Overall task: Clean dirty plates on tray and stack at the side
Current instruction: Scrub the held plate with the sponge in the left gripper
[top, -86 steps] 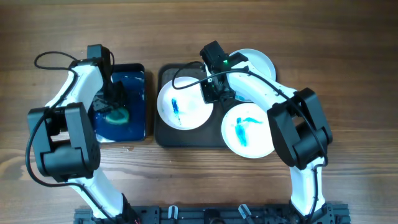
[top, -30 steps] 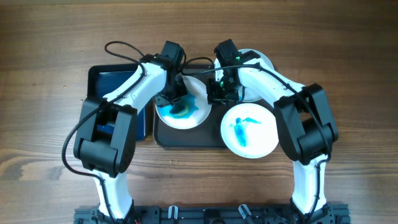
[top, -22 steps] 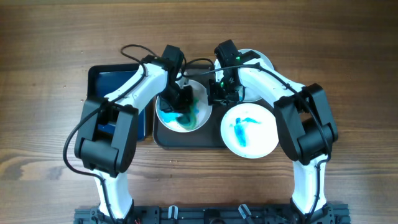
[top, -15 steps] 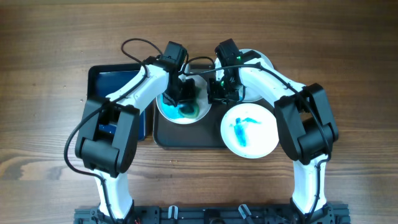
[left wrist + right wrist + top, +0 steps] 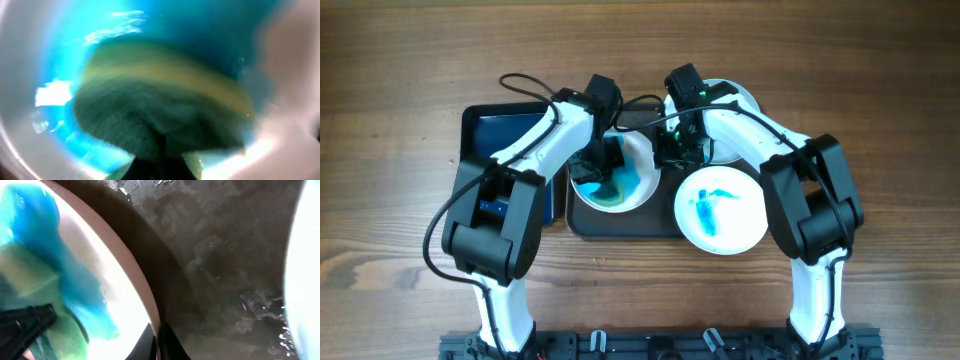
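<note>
Across the left half of the tray (image 5: 620, 222), dirty plate (image 5: 632, 188) now awash in blue film, mostly white a second ago: first scrub under way, no stacking yet. On the tray's right half, smeared plate (image 5: 720, 210) untouched. Clenched on the green sponge (image 5: 160, 110) over the tray's left, left gripper (image 5: 605, 165); pinching the scrubbed rim at tray centre, right gripper (image 5: 675, 150)
</note>
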`<state>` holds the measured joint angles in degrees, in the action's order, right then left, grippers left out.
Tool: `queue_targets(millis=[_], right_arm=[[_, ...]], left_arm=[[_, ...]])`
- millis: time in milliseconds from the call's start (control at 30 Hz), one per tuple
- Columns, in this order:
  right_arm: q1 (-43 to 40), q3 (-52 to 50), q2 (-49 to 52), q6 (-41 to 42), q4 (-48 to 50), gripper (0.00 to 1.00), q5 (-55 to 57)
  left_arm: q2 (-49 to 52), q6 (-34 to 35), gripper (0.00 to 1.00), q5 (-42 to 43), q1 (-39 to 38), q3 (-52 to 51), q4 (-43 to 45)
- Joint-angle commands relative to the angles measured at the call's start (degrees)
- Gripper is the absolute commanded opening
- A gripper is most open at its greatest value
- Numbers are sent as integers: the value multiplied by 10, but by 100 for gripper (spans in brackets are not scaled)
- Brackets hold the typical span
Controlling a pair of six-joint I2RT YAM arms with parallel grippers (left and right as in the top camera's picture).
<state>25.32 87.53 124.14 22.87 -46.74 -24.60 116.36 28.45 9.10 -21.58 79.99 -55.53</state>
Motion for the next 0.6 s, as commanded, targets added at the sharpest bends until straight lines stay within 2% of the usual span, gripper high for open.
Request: queue_targets(millis=[0,67,100,267,367,400,467,567], right_arm=[[1,-3,11,-2,0,4,-8],[1,-3,11,-3,0,4,-8],[1,-3,11,-2,0,4,-8],[1,-3,11,-2,0,4,-7],[1,-3,11,-2,0,4,-8],[1,-3,11,-2,0,4,-8],[1,-3,11,-2,2,4,-7],[1,-3,11,-2,3,4,-8]], left_arm=[[12,-153,4,218,-10,-14,48],[12,-151,4,211,-9,-14,86],[12,-120,4,175,-6,-14,115],[12,12,4,-76,7,-14,138],[12,104,4,-241,9,-14,97],[12,138,4,-272,9,-14,76],[12,179,4,-280,10,-14,37],[12,178,4,-199,7,-14,4]])
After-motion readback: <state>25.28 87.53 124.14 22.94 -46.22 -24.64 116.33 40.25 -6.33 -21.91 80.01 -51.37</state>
